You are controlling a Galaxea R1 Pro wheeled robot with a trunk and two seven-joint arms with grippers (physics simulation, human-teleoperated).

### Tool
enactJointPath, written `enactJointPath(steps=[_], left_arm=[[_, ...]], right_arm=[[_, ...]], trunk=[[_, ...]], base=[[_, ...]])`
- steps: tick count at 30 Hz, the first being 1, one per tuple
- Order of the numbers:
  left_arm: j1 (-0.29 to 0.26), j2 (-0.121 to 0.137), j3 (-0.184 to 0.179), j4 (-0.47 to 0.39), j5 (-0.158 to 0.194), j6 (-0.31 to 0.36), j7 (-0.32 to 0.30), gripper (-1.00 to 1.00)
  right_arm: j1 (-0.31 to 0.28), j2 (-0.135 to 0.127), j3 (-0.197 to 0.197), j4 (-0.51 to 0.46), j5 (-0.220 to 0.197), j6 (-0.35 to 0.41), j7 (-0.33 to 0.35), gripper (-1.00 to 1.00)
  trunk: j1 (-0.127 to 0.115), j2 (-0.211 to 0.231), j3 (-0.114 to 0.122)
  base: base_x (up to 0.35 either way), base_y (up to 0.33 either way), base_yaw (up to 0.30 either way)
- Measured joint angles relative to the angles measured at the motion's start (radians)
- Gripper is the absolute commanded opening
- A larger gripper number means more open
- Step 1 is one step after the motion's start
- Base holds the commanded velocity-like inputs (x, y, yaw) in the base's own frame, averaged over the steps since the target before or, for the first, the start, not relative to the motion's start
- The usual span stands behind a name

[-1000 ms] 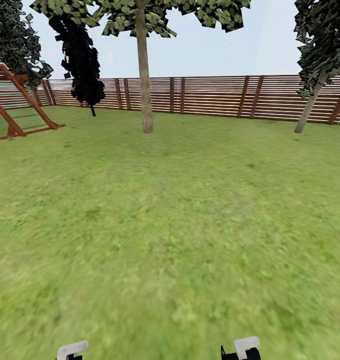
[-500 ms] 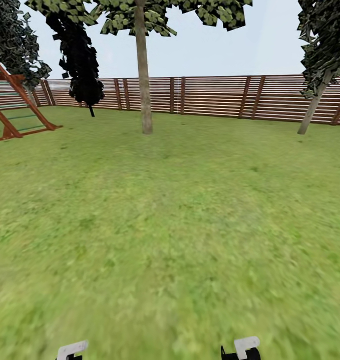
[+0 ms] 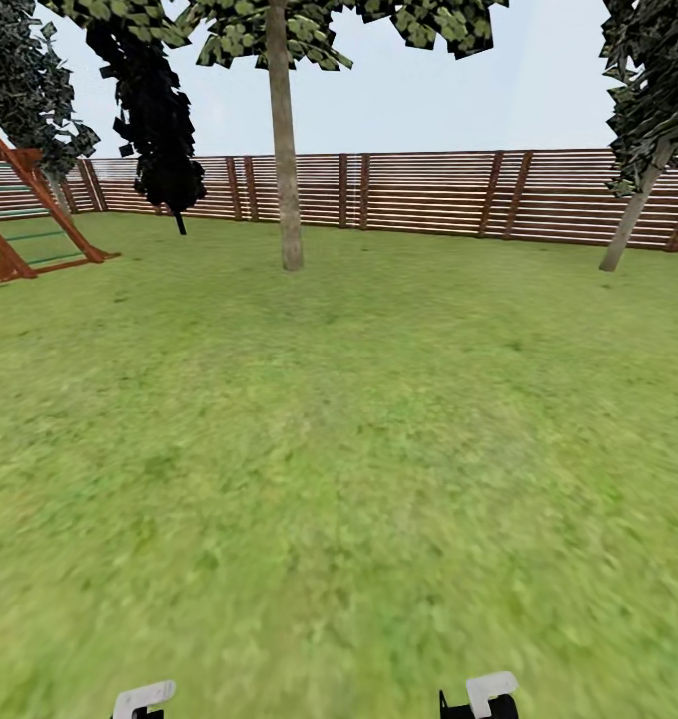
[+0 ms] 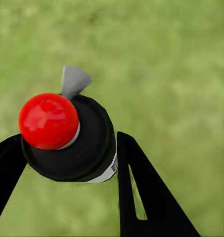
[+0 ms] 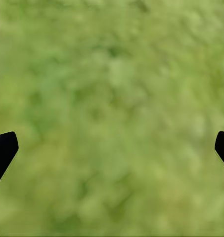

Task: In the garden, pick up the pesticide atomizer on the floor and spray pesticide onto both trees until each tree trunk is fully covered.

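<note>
- One step of the task appears done: the pesticide atomizer [image 4: 72, 140] is off the floor and is clamped in the left claw [image 4: 67, 163], its black fingers pressed against both sides of the black body, with the red cap and grey nozzle seen end-on in the left wrist view.
- The right claw [image 5: 112, 148] is seen spread wide apart with nothing between its fingers, above blurred grass.
- In the head view, the white tips of both arms are seen at about 6 o'clock, low at the picture's edge, over the floor [image 3: 339, 479].
- The nearer tree trunk [image 3: 286, 150] is placed at roughly 12 o'clock, well apart from the robot across open lawn; a second, leaning trunk [image 3: 628, 215] stands at about 2 o'clock, by the fence [image 3: 428, 195].
- A wooden frame [image 3: 29, 220] is seen at about 10 o'clock.
- No spray or coating can be made out on either trunk, so both sprayings are judged still to be done, with the approach to the trees left first.
</note>
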Motion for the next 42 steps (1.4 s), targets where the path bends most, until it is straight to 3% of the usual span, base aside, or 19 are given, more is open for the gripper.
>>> enactJointPath(steps=[42], left_arm=[[0.000,0.000,0.000,0.000,0.000,0.000,0.000,-1.00]], right_arm=[[0.000,0.000,0.000,0.000,0.000,-0.001,0.000,1.00]], trunk=[[0.000,0.000,0.000]], base=[[0.340,0.000,0.000]])
